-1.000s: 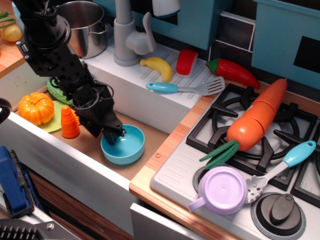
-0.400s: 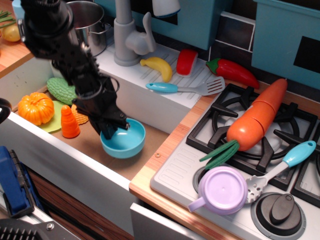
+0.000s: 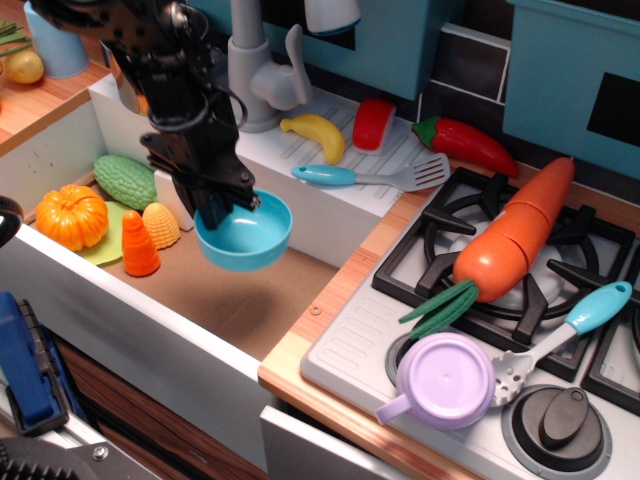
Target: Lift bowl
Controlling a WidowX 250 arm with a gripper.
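Note:
The small light-blue bowl (image 3: 248, 234) hangs in the air above the brown sink floor (image 3: 235, 300), tilted slightly. My black gripper (image 3: 222, 207) comes down from the upper left and is shut on the bowl's left rim, one finger inside and one outside. The bowl touches nothing else. The orange toy pumpkin (image 3: 71, 217) lies at the sink's left end, well clear of the bowl.
An orange cone (image 3: 139, 244), a yellow piece (image 3: 161, 224) and a green gourd (image 3: 125, 181) lie left of the bowl. The grey tap (image 3: 262, 75) stands behind. Banana (image 3: 317, 136), spatula (image 3: 375, 177), stove with large carrot (image 3: 512, 233) and lilac cup (image 3: 444, 381) are to the right.
My gripper has risen almost straight up with the bowl in its grip. The bowl has come off the sink floor and now hangs above it.

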